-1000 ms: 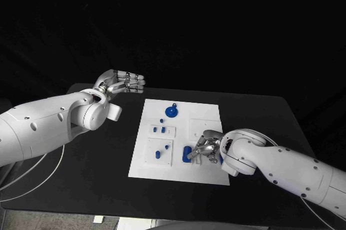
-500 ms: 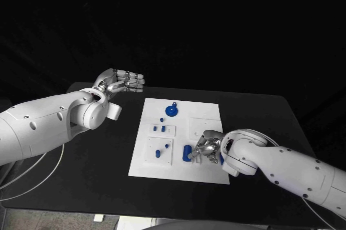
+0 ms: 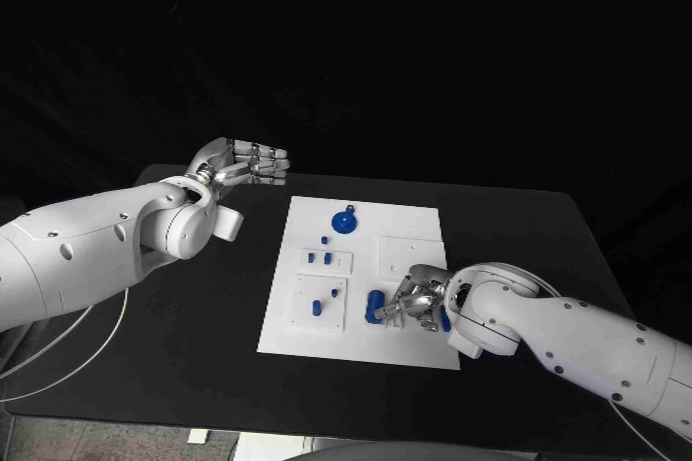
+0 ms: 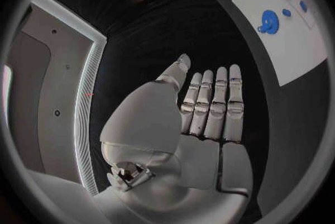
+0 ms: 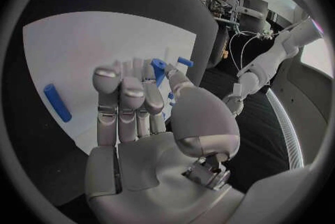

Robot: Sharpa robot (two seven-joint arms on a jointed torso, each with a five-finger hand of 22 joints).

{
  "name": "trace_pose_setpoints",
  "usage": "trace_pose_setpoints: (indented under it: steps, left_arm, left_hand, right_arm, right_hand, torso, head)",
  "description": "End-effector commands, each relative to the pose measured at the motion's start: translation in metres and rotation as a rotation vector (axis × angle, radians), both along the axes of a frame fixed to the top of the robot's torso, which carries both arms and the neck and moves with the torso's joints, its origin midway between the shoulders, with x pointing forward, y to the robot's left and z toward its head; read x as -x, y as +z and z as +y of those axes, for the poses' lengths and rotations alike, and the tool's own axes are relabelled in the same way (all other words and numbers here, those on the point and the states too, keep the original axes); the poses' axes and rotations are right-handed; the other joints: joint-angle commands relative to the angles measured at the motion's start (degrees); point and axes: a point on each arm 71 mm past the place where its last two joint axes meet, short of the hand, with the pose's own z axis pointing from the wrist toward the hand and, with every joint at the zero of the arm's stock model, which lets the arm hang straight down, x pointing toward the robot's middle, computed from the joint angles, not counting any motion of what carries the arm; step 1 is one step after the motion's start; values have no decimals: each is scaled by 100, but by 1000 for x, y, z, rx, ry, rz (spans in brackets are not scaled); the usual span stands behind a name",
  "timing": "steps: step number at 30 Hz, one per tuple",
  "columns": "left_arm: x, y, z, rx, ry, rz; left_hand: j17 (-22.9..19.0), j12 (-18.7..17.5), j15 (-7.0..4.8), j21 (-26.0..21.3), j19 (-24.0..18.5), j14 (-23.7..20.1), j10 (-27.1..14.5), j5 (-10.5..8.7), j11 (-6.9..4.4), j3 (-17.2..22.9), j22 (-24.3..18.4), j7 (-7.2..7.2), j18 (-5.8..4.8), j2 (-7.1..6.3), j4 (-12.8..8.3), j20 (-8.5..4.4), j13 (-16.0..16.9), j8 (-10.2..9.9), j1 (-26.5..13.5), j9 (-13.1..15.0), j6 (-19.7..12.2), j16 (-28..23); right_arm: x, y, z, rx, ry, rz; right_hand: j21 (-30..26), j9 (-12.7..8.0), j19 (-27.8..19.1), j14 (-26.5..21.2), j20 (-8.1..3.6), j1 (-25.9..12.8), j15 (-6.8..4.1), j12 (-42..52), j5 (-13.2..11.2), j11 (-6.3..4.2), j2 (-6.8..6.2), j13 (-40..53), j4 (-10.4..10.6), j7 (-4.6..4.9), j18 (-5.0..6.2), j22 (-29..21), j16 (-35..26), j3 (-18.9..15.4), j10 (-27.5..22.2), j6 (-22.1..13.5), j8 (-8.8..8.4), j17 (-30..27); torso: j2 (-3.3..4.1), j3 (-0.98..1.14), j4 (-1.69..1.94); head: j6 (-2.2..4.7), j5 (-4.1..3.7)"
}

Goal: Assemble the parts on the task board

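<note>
- White task board lies at the centre of the head view; blue parts are spread across it; a blue gear sits near its upper edge, a blue cylinder lies near its lower middle.
- Right hand hovers over the board just right of that cylinder; fingers curl together; whether they pinch a small part, you cannot tell.
- Left hand is off the board at upper left; fingers are extended, holding nothing.
- Judgement: align the fingertips squarely over the target before descending; lower slowly; avoid nudging the cylinder.
</note>
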Motion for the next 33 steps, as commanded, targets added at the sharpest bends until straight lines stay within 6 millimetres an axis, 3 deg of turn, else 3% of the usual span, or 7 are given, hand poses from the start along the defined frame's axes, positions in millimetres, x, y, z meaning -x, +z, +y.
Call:
trace_pose_setpoints:
  steps: [1,6,13,16,29,31,33]
  left_arm:
    - [1,0,-2,8,-15,1]
    - [1,0,-2,7,-16,3]
    - [1,0,-1,6,-16,5]
    - [1,0,-1,6,-16,5]
    - [1,-1,-2,6,-20,9]
    - [1,-1,-2,6,-20,10]
    - [1,-1,-2,5,-20,11]
  left_hand:
    - [-5,5,3,10,28,-28,-42,-10,7,-3,-5,-11,74,15,33,4,-4,-8,-42,-5,-39,-26]
    - [-5,5,3,10,28,-28,-42,-10,7,-3,-5,-11,74,15,33,4,-4,-8,-42,-5,-39,-26]
    - [-5,5,3,10,28,-28,-42,-10,7,-3,-5,-11,74,15,33,4,-4,-8,-42,-5,-39,-26]
    - [-5,5,3,10,28,-28,-42,-10,7,-3,-5,-11,74,15,33,4,-4,-8,-42,-5,-39,-26]
    - [-5,5,6,7,26,-32,-48,-11,9,-15,-7,-12,74,18,77,6,-4,-9,-56,-5,-46,-26]
    - [-5,5,6,7,26,-32,-48,-11,9,-15,-7,-12,74,18,77,6,-4,-9,-56,-5,-46,-26]
    - [-5,6,5,7,26,-34,-49,-13,8,-17,-8,-12,74,19,91,8,-4,-8,-56,-5,-47,-26]
  right_arm:
    - [3,0,5,-29,48,18]
    - [5,-1,6,-28,62,26]
    - [5,-2,5,-16,62,27]
    - [4,-2,4,-9,54,24]
    - [0,-4,0,33,-10,7]
    - [0,-5,-1,38,-18,7]
    - [-1,-6,-1,42,-24,8]
  right_hand:
    - [36,-6,282,-10,-31,63,-41,3,-40,-6,-52,131,102,0,-45,-5,-2,-23,38,37,-20,3]
    - [53,-6,283,-9,-30,179,-40,3,-124,-8,-129,132,128,-3,-48,1,3,-1,38,49,-21,8]
    - [58,-8,283,-9,-32,298,-41,4,-159,-12,-127,135,56,-8,-50,4,5,76,40,59,-21,11]
    - [58,-11,283,-10,-34,313,-44,4,-156,-15,-68,136,-6,-11,-53,5,2,128,41,60,-22,8]
    - [44,-5,282,-9,-33,21,-42,21,-218,-19,479,151,-91,-15,-62,-5,-17,488,47,0,-24,-16]
    - [51,-2,284,-7,-33,-30,-39,19,-370,-16,462,152,-160,-16,-64,-3,-18,732,47,-11,-25,-19]
    - [53,11,283,-4,-30,-183,-37,30,-304,-19,385,159,-180,-11,-65,-3,-5,958,55,11,-18,-14]
  torso:
    - [-1,1,0]
    - [0,-2,-2]
    - [1,1,-2]
    - [0,2,0]
    - [0,-1,-3]
    - [0,-1,0]
    - [0,-1,0]
  head:
    - [-6,2]
    - [-8,3]
    - [-11,1]
    - [-8,-7]
    - [-20,-18]
    - [-27,-18]
    - [-31,-18]
